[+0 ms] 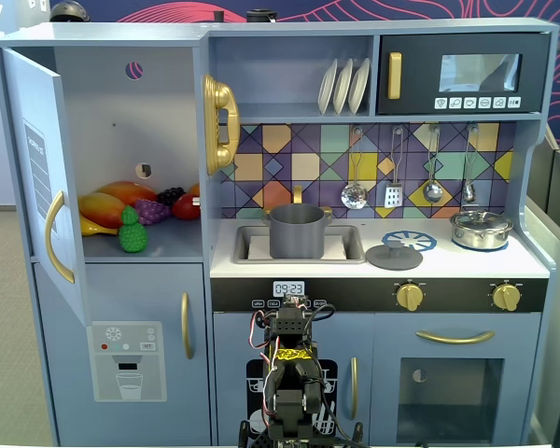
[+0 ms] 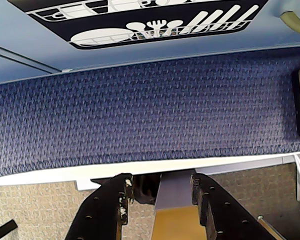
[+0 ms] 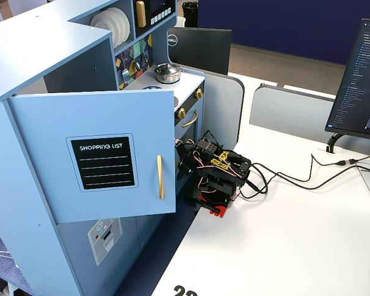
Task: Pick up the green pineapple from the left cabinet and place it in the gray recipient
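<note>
The green pineapple (image 1: 133,231) stands at the front of the shelf in the left cabinet (image 1: 121,121), whose blue door (image 1: 37,159) is swung wide open. The gray recipient (image 1: 297,231) is a dark gray pot standing in the sink. My arm (image 1: 294,373) is folded low in front of the kitchen, far below both. In the wrist view my gripper (image 2: 161,181) is open and empty, facing blue carpet and the kitchen's lower front. In the side fixed view the open door (image 3: 92,154) hides the pineapple and the gray pot, and the arm (image 3: 216,176) sits on the white table.
Other toy fruit lies behind the pineapple: a mango (image 1: 121,194), purple grapes (image 1: 151,211) and a red fruit (image 1: 187,205). A gray lid (image 1: 394,256) and a shiny silver lidded pot (image 1: 482,229) sit on the counter. Cables (image 3: 296,179) and a monitor (image 3: 364,80) are on the table.
</note>
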`<state>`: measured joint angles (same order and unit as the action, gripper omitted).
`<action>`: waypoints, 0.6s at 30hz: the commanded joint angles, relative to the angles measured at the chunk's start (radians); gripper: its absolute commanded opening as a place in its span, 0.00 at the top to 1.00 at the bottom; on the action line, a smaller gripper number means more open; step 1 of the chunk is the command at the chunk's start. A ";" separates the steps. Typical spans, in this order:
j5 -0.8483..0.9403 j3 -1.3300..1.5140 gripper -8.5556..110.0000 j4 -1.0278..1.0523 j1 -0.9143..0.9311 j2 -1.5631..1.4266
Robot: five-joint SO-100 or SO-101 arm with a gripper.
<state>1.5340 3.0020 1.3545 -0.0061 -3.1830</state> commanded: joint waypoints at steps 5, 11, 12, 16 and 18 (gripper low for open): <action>-0.023 0.000 0.93 0.175 0.057 0.005; -0.021 0.000 0.93 0.175 0.055 0.005; -0.021 0.000 0.93 0.175 0.055 0.005; 0.038 0.000 0.89 0.121 -0.072 0.005; 0.057 0.000 0.87 0.018 -0.213 0.006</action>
<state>1.5677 3.0020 1.3545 -0.0460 -3.1830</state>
